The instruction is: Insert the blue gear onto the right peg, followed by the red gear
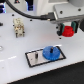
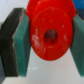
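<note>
The blue gear point(image 1: 50, 52) lies flat on the right end of the black-rimmed grey plate point(image 1: 35, 58), over the spot of the right peg, whose dark tip shows through the gear's centre hole. The left pin point(image 1: 37, 55) stands bare on the plate. My gripper point(image 1: 66, 31) is shut on the red gear point(image 1: 65, 32) and holds it in the air, up and to the exterior view's right of the blue gear. In the wrist view the red gear point(image 2: 49, 35) fills the gap between the two teal pads point(image 2: 22, 41), its centre hole dark.
A small beige figure point(image 1: 19, 27) stands on the white table at the exterior view's left. Dark cables point(image 1: 20, 10) hang across the back. The table's front edge runs just below the plate.
</note>
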Motion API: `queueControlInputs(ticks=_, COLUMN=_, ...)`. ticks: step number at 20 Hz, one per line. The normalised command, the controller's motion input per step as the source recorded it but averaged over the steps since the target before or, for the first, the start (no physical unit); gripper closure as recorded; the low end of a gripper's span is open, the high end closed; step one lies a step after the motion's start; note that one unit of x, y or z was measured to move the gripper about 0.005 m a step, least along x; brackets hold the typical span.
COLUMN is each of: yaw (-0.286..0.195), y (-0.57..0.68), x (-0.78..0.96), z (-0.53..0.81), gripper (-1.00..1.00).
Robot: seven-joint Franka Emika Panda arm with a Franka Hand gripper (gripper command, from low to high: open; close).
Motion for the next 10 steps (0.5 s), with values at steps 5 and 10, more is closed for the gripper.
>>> queueControlInputs(ticks=5, yaw=0.000, y=-0.34, x=0.58, z=0.16, gripper=1.00)
queueControlInputs(ticks=10, yaw=0.000, y=-0.25, x=0.64, z=0.09, gripper=1.00)
